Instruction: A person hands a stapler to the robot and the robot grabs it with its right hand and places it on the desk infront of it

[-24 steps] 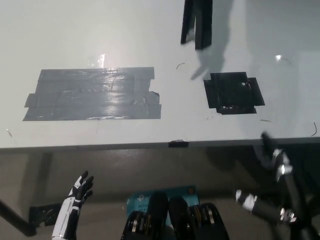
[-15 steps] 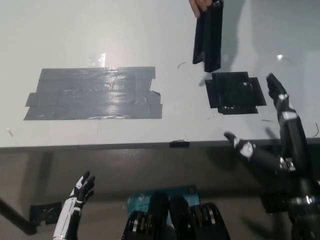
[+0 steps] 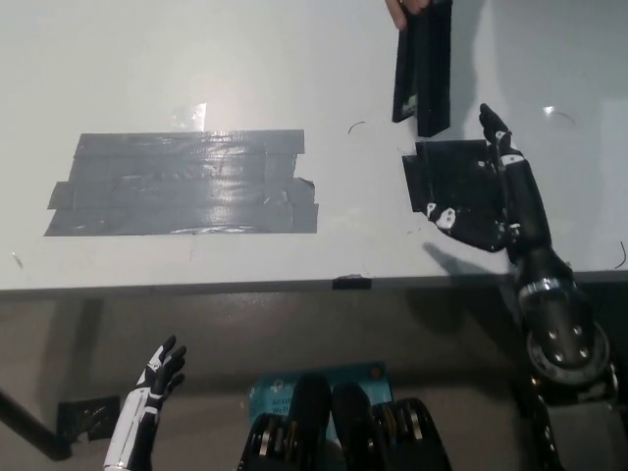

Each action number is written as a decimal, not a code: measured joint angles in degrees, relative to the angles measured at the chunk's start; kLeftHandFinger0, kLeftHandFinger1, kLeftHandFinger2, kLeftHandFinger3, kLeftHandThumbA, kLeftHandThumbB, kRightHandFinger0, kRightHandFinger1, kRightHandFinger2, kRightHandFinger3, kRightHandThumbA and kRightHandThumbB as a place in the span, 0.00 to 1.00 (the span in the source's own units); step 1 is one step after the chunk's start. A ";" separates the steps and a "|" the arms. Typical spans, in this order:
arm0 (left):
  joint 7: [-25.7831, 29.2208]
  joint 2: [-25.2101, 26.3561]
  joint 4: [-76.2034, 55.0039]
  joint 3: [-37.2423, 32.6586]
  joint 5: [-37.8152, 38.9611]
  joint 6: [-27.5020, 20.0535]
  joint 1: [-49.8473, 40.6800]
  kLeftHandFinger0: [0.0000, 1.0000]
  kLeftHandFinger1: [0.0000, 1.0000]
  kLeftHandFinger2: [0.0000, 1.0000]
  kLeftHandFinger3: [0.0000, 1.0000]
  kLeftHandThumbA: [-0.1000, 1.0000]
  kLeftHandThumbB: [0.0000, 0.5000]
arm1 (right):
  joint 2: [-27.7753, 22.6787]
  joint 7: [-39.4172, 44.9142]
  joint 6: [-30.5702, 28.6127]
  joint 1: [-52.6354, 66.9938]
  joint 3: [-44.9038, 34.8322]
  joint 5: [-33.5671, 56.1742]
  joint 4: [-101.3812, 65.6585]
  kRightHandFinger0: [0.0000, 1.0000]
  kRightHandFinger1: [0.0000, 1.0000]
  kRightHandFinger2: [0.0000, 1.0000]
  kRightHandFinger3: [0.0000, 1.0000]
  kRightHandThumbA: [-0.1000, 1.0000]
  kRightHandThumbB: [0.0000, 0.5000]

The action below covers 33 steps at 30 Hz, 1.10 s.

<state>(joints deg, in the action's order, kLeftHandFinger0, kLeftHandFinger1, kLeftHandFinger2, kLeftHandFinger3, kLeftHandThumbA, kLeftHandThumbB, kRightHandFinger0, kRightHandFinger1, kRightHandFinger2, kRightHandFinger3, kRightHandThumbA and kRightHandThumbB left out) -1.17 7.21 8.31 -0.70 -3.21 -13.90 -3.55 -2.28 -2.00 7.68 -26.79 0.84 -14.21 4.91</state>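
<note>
Head view: stapler offered, right hand reaching, no contact yet.
Person's hand (image 3: 397, 10) at top edge holds stapler (image 3: 424, 67) hanging long-end down above the tabletop (image 3: 245, 59), lower end free, probably so the robot can take it there. Right hand (image 3: 493, 186) is over the black tape patch (image 3: 453, 177), forearm running in from lower right; fingers spread and empty, one tip pointing up just beside the stapler's lower end, thumb out toward the left, apart from it. Left hand (image 3: 157, 378) rests low at lower left, below the tabletop edge, fingers loosely apart, holding nothing. Grey tape patch (image 3: 182, 184) on the left, well apart.
</note>
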 measured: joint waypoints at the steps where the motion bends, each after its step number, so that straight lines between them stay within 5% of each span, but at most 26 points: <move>1: 0.00 -0.01 -0.02 0.00 0.00 0.00 0.00 1.00 1.00 1.00 1.00 1.00 0.98 | -0.01 -0.36 0.21 -1.10 -0.06 -0.07 1.49 1.00 1.00 1.00 1.00 0.93 0.71; 14: 0.01 0.01 -0.03 0.01 -0.13 0.00 0.37 1.00 1.00 1.00 1.00 1.00 0.96 | 0.04 -1.58 2.29 -8.55 -1.68 0.23 6.33 1.00 1.00 1.00 1.00 0.97 0.80; 20: 0.01 0.11 -0.03 0.00 -0.44 -0.01 0.69 1.00 1.00 1.00 1.00 1.00 0.91 | 0.82 -1.61 3.42 -11.04 -1.71 0.39 6.33 1.00 1.00 1.00 1.00 0.92 0.74; 26: 0.01 0.15 -0.12 -0.02 -0.90 -0.01 0.70 1.00 1.00 1.00 1.00 1.00 0.95 | 1.53 -2.13 3.94 -12.50 -1.66 0.34 8.34 1.00 1.00 1.00 1.00 0.96 0.85; 31: 0.01 0.21 -0.24 -0.02 -1.17 0.01 0.85 1.00 1.00 1.00 1.00 1.00 0.97 | 1.51 -3.19 4.09 -14.27 -1.44 -0.22 12.61 1.00 1.00 1.00 1.00 0.90 0.73; 33: 0.01 0.22 -0.35 -0.03 -1.24 0.02 0.90 1.00 1.00 1.00 1.00 1.00 0.96 | 1.52 -3.60 4.07 -14.51 -1.45 -0.21 14.27 1.00 1.00 1.00 1.00 0.92 0.78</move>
<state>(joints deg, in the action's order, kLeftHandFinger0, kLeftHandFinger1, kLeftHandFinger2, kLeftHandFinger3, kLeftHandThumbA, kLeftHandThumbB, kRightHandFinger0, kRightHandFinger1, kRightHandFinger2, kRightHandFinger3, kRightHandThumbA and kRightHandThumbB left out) -1.16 7.43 7.96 -0.73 -4.44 -13.88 -2.65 -0.76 -5.60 11.75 -41.30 -0.61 -14.43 19.19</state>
